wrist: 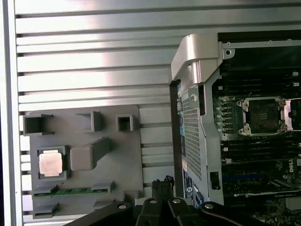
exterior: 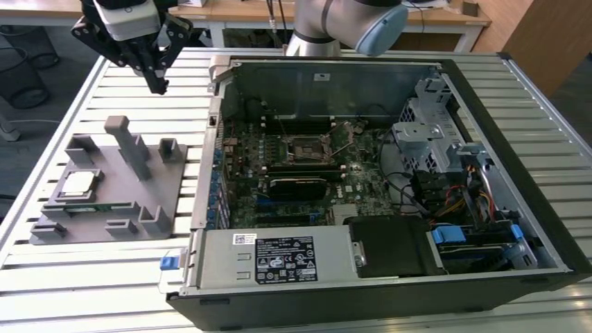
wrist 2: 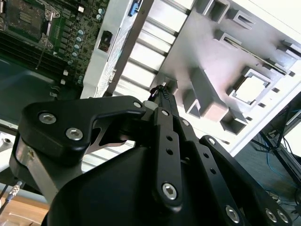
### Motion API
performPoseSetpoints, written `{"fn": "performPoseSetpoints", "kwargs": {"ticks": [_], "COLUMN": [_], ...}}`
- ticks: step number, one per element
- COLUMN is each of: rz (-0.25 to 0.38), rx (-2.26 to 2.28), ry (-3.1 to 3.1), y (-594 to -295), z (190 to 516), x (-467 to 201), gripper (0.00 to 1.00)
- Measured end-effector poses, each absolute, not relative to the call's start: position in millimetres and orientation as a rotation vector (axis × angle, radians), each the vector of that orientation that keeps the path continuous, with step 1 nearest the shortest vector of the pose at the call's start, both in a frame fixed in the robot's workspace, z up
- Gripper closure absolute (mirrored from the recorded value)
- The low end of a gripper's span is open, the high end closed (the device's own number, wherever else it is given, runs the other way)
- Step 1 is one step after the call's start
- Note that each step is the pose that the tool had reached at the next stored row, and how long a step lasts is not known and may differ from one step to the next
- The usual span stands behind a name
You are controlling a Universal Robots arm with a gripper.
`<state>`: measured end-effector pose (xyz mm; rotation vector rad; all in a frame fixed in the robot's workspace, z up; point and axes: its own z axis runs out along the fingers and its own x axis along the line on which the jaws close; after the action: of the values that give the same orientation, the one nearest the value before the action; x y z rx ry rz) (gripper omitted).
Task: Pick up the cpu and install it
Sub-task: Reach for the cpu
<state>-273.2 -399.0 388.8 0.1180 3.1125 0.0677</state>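
Black metal fingers of the end effector [exterior: 159, 86] are drawn together into a narrow point with nothing between them. This closed, empty state is seen in the exterior view and in both wrist views, where the tips [wrist 2: 162, 90] meet. The end effector hangs in the air, pointing down over the slatted metal desk [exterior: 93, 277].

Directly below its tips lie bare slats, in the gap between a grey plastic holder [exterior: 166, 191] and the open computer case [exterior: 518, 139]. In the first wrist view the tips [wrist: 162, 181] sit just off the holder's edge, with the case wall close on the other side.

The cpu [exterior: 77, 182] rests flat in a square pocket of the holder, silvery top up, apart from the end effector and untouched. It lies on the far part of the holder from the case, seen in both wrist views [wrist: 51, 164] [wrist 2: 249, 88]. A green memory stick [wrist: 70, 190] lies in a slot just beside it.

Farther from the end effector, inside the case, the dark square socket [exterior: 308, 147] sits on the green board with its metal frame around it [wrist: 263, 115].
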Motion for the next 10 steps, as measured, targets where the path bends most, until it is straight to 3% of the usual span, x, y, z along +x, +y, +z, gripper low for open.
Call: {"fn": "performPoseSetpoints", "kwargs": {"ticks": [10], "rz": [0.068], "rx": [0.118], "ry": [3.113], "y": [-399], "z": [388], "x": [-286], "gripper": [0.89]}}
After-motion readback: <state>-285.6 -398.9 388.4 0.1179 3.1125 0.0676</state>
